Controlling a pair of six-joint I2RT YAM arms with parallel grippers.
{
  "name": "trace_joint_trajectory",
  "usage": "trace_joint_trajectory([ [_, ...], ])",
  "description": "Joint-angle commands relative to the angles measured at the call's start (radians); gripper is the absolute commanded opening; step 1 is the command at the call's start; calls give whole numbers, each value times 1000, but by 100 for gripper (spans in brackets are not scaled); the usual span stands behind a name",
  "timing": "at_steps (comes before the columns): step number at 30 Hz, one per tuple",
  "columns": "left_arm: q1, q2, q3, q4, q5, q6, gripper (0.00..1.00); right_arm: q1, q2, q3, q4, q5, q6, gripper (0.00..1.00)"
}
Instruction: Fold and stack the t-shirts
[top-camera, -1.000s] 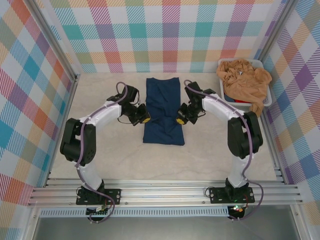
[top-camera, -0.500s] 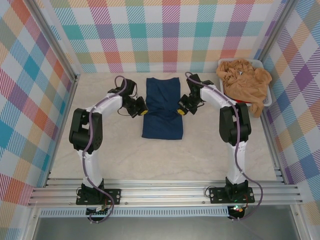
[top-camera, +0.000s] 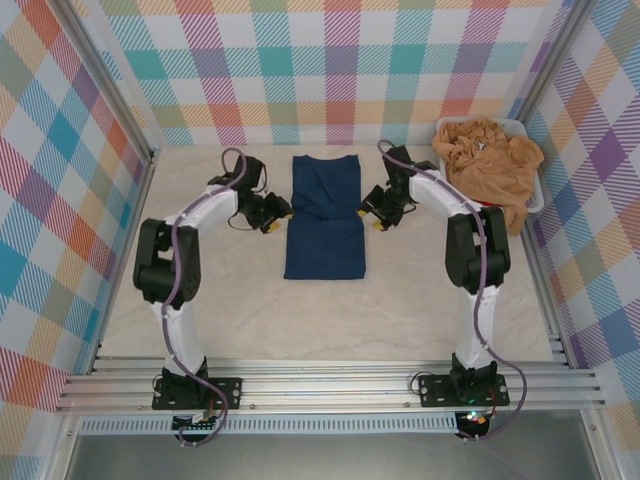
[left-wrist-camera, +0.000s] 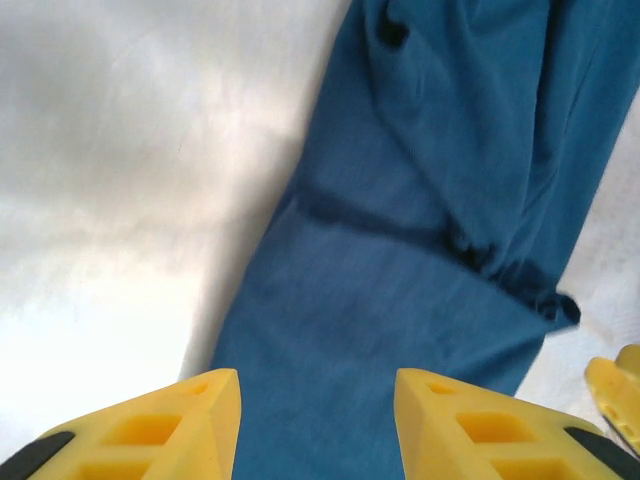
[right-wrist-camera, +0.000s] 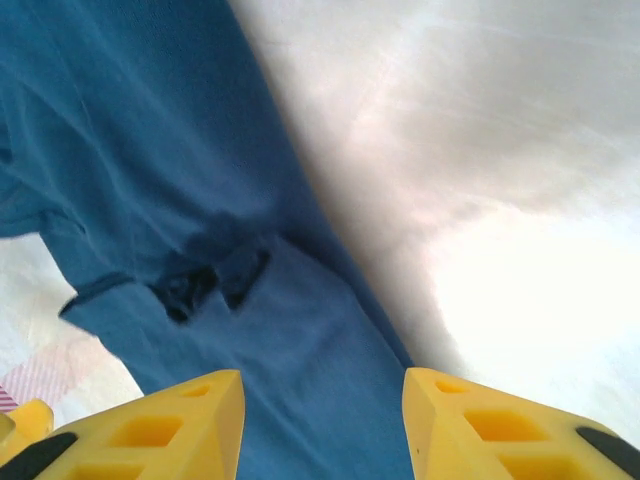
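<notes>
Navy cloth is lying in a long, narrow folded strip at the middle of the table (top-camera: 230, 300) in the overhead view: the navy t-shirt (top-camera: 324, 215), its length running away from my bases. I am holding my left gripper (top-camera: 275, 216) just beside its left edge and my right gripper (top-camera: 372, 216) just beside its right edge, both reaching in toward the cloth about halfway along it. At the far right corner the tan t-shirts (top-camera: 487, 155) are sitting heaped in a white tub (top-camera: 537, 195), one spilling over its near rim. Through my left wrist camera, my left gripper (left-wrist-camera: 315, 400) is standing partly open over the shirt's edge, its yellow fingers (left-wrist-camera: 150, 435) apart and gripping nothing, while the navy t-shirt (left-wrist-camera: 430, 200) is spreading below with a crease crossing it and pale table (left-wrist-camera: 130, 150) showing to the left. Through my right wrist camera, my right gripper (right-wrist-camera: 320, 400) is likewise standing partly open and empty, with the navy t-shirt (right-wrist-camera: 180, 150) lying beneath and to the left, a small rumple showing near its hem, and bare table (right-wrist-camera: 480, 150) to the right.
</notes>
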Motion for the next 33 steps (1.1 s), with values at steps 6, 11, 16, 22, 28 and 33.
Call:
trace_joint_trajectory([
  [6, -52, -260, -370, 2, 77, -119, 47, 114, -316, -447, 132, -54, 123, 47],
  [11, -86, -274, -533, 200, 117, -298, 53, 154, -327, -599, 270, -114, 227, 49],
  [16, -104, -221, -544, 365, 115, -411, 55, 153, -264, -603, 331, -120, 232, 46],
  [22, -124, -146, -501, 395, 104, -418, 46, 150, -197, -525, 309, -97, 210, 35],
  [28, -123, -108, -455, 414, 86, -387, 15, 149, -159, -497, 298, -79, 209, 17],
  [33, -124, -142, -425, 375, 93, -339, 0, 151, -192, -466, 242, -34, 164, 0],
])
